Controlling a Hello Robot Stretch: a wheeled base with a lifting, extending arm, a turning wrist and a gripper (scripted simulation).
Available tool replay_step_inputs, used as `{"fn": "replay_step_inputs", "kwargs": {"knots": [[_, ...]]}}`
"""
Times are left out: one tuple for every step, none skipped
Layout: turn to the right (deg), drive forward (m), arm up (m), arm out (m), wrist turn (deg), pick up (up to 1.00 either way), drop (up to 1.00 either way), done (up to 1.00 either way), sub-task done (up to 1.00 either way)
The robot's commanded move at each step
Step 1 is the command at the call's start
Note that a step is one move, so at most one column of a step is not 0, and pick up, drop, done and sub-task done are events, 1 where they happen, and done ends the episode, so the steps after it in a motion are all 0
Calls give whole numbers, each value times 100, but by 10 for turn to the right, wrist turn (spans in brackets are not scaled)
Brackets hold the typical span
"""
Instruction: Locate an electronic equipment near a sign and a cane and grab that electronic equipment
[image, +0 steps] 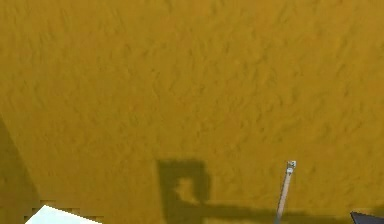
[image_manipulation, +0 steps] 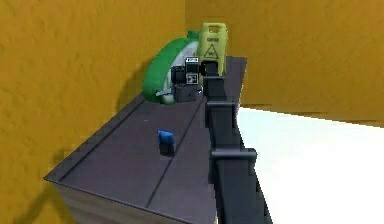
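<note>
A dark tabletop (image_manipulation: 120, 150) runs along the ochre wall in the arm side view. On it stands a small blue upright thing (image_manipulation: 165, 140), alone near the middle. At the far end a yellow folding sign (image_manipulation: 213, 42) stands next to a green curved thing (image_manipulation: 160, 68) with a white end. My arm (image_manipulation: 228, 150) reaches out over the table's right side. The gripper (image_manipulation: 182, 84) lies in front of the green thing and the sign, so I cannot tell whether it holds anything. A thin grey stick (image: 285, 192) leans at the forward view's lower right.
An ochre wall (image: 190, 80) stands close ahead in the forward view, and a sliver of white floor (image: 60, 214) shows at the bottom left. In the arm side view, white floor (image_manipulation: 320, 160) lies right of the table.
</note>
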Motion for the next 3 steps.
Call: {"fn": "replay_step_inputs", "kwargs": {"knots": [[0,0,-30,0,0,0,0,0,0],[0,0,0,0,0,100,0,0,0],[0,0,10,0,0,0,0,0,0]]}}
